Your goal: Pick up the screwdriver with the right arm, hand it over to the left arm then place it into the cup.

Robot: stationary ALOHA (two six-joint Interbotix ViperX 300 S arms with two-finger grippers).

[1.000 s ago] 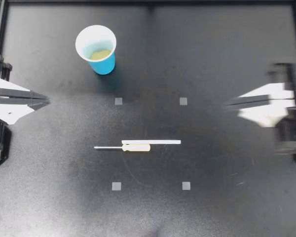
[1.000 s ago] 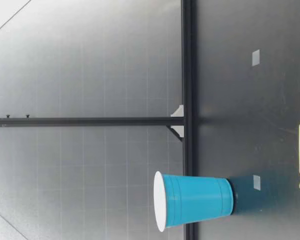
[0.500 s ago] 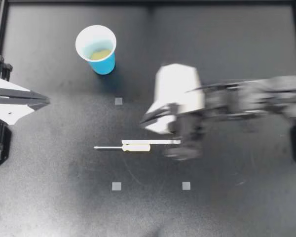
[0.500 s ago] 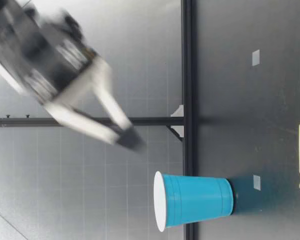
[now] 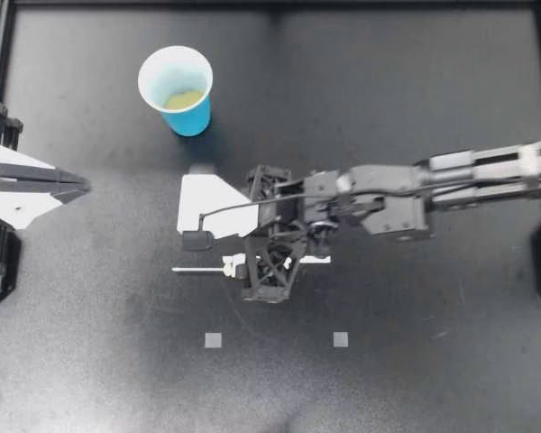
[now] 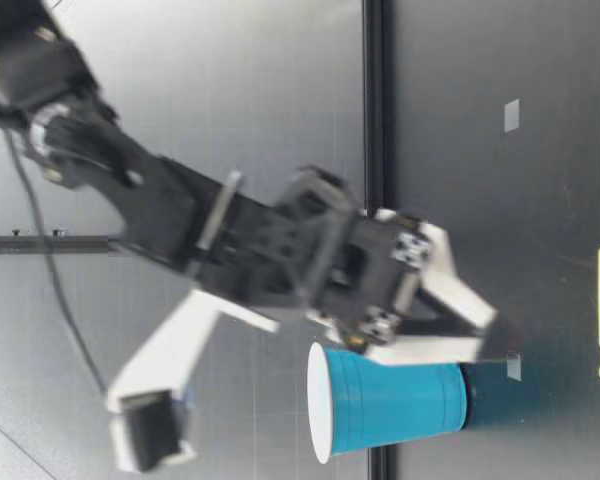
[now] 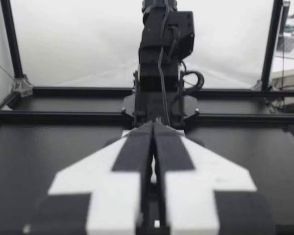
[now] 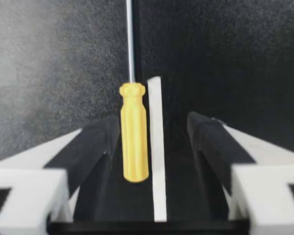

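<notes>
Table (image 5: 451,379): black and matte, a soft sheen down at 8 o'clock.
Frame (image 5: 270,4): black rail, running the 12 o'clock edge.
Markers (image 5: 213,340): grey squares, 5 and 7 o'clock of centre.
Wall (image 6: 230,80): pale grey, faint grid.

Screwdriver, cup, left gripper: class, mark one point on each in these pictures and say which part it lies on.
screwdriver (image 8: 134,132), right wrist view, middle of its yellow handle.
cup (image 5: 192,116), top view, its blue outer wall.
left gripper (image 5: 85,186), top view, tips of its closed fingers.
</notes>
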